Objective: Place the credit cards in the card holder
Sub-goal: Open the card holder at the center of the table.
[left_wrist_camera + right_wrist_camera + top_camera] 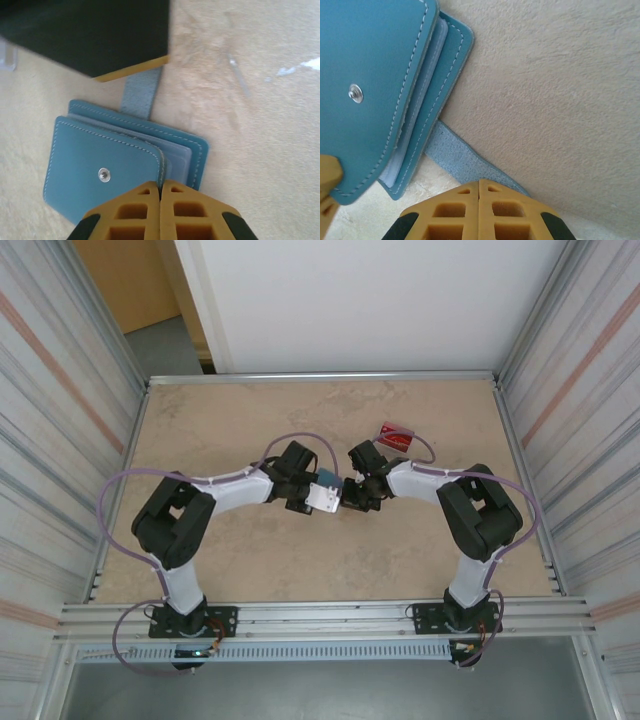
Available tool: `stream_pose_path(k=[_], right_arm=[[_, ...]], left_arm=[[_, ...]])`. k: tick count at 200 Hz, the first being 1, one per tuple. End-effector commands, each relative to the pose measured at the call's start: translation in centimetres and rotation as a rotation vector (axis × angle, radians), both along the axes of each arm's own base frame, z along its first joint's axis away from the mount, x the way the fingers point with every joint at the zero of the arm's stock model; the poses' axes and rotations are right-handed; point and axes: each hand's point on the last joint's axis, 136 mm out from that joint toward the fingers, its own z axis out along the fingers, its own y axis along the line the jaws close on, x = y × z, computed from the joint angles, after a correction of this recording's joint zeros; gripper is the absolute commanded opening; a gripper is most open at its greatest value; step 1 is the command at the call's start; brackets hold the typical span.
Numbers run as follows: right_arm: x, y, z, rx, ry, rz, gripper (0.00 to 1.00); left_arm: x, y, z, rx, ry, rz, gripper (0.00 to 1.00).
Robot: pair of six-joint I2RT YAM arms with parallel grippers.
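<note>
1. The teal-blue card holder (100,170) lies on the beige tabletop (220,430) near the middle of the top view, between the two arms' tips.
2. The left pincer (160,192) sits at the bottom of the left wrist view. Its yellow fingers are pressed together, and the right edge of the card holder's top cover runs into the seam between them, so it is clamped on that cover.
3. A small metal snap button (103,174) shows on the cover, with lighter blue-grey leaves showing under it.
4. A blue-grey strap (141,95) runs from the card holder's far edge towards the top of the left wrist view, ending at the right arm's yellow pad.
5. The right pincer (479,187) is at the bottom of the right wrist view, fingers together, pressing down on the strap.
6. The red credit cards (397,433) lie right of centre and higher in the top view, well apart from the card holder.
</note>
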Motion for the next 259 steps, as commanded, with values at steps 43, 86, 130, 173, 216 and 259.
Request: stream_pose_path(k=[43,86,130,173,216,259], right_arm=[[-0.2,-0.3,2.2,0.011,-0.061,-0.013,0.00],[0.3,0.0,4.5,0.058,-0.122,-0.025,0.00],[0.2,0.4,6.4,0.110,-0.144,-0.032,0.00],[0.4,1.8,7.2,0.145,-0.135,-0.016,0.00],[2.4,5.5,7.2,0.231,-0.111,-0.001,0.00],[4.2,8.2,5.0,0.257,-0.045,0.029,0.00]], left_arm=[[2.2,0.4,5.1,-0.242,0.205,0.361,0.00],[1.6,0.9,6.5,-0.377,0.389,0.547,0.00],[1.5,1.8,7.0,-0.537,0.532,0.741,0.00],[2.1,3.4,6.3,-0.730,0.760,0.912,0.00],[1.4,3.4,6.3,-0.746,0.779,0.865,0.00],[1.5,3.7,6.3,-0.753,0.783,0.868,0.00]])
